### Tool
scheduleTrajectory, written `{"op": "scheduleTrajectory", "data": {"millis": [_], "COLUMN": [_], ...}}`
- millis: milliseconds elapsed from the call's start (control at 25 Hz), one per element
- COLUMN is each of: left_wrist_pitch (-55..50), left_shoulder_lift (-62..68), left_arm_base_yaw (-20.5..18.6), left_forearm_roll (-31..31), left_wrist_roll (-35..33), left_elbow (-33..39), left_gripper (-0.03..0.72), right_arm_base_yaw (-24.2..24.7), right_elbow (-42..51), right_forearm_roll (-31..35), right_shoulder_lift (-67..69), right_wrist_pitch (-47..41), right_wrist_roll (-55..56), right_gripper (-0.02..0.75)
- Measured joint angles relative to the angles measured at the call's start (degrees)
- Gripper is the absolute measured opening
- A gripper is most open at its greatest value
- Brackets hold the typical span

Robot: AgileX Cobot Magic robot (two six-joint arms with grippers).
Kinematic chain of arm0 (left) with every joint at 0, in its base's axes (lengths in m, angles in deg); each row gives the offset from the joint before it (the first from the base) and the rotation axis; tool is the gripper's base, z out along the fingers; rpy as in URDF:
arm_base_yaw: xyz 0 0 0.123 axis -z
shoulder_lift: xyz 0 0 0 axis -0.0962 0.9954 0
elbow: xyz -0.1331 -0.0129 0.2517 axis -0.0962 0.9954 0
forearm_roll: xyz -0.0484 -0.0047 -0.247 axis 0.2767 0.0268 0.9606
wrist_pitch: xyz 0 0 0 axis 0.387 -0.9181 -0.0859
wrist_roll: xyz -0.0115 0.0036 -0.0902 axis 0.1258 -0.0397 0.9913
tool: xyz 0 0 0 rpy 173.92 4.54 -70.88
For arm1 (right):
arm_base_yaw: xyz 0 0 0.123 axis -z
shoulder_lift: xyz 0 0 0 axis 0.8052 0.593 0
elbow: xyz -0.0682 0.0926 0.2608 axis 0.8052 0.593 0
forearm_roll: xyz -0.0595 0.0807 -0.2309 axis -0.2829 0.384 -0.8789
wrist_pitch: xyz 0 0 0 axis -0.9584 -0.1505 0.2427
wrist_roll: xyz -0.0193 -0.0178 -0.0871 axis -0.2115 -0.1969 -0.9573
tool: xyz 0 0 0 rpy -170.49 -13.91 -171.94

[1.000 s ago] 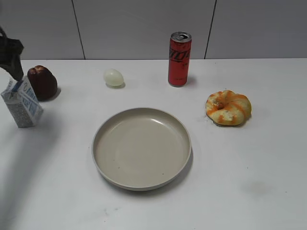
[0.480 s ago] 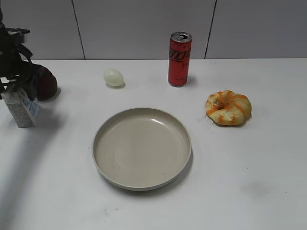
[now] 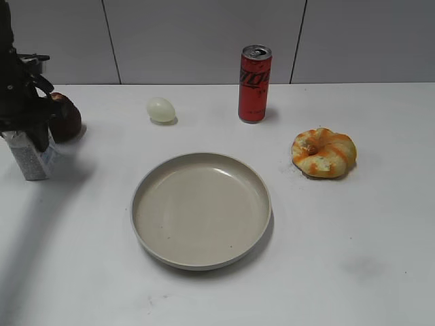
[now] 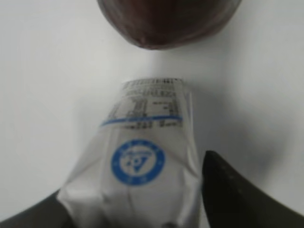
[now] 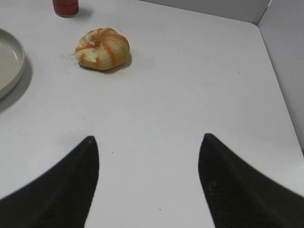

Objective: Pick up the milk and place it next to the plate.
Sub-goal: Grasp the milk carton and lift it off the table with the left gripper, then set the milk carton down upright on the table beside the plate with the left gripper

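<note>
My left gripper [image 4: 137, 209] is down over the milk [image 4: 142, 161] at the far left of the white table [image 3: 353, 231]. One dark finger [image 4: 232, 194] sits on each side of the little carton, very close to its sides. I cannot tell if they are squeezing it or only sitting beside it. The milk stands on the table, and my arm hides its top in the outside view. Its speckled grey side [image 3: 28, 161] shows below my gripper [image 3: 26, 132]. Just behind the milk is a dark red round thing [image 3: 66, 119], maybe a fruit.

My right gripper [image 5: 148, 185] is spread wide with nothing between its fingers. It hangs above a bare part of the table, holding nothing.

The plate [image 3: 201, 209] is in the middle of the table, well apart from the milk. An orange and yellow bun [image 3: 323, 152] lies to its right. A red can [image 3: 254, 83] and a pale egg [image 3: 161, 109] stand behind the plate.
</note>
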Motion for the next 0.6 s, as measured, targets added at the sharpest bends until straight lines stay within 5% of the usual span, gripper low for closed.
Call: {"op": "scheduleTrajectory", "data": {"millis": [80,320,600], "left_wrist_pitch": [0.00,-1.80,-5.42], "left_shoulder_lift": [0.00,-0.66,-4.40], "left_arm_base_yaw": [0.00,0.00,0.76], "left_forearm_roll": [0.07,0.96,12.37], "left_wrist_roll": [-1.04,-8.00,-30.71], "left_elbow": [-0.12,-0.31,-4.12], "left_gripper": [0.283,0.284,0.283], "right_arm_base_yaw": [0.00,0.00,0.00], "right_elbow": [0.00,0.00,0.00], "right_forearm_roll": [0.00,0.00,0.00], "right_shoulder_lift": [0.00,0.00,0.00], "right_wrist_pitch": [0.00,0.00,0.00], "right_wrist_roll": [0.00,0.00,0.00], "right_gripper": [0.500,0.500,0.500]}}
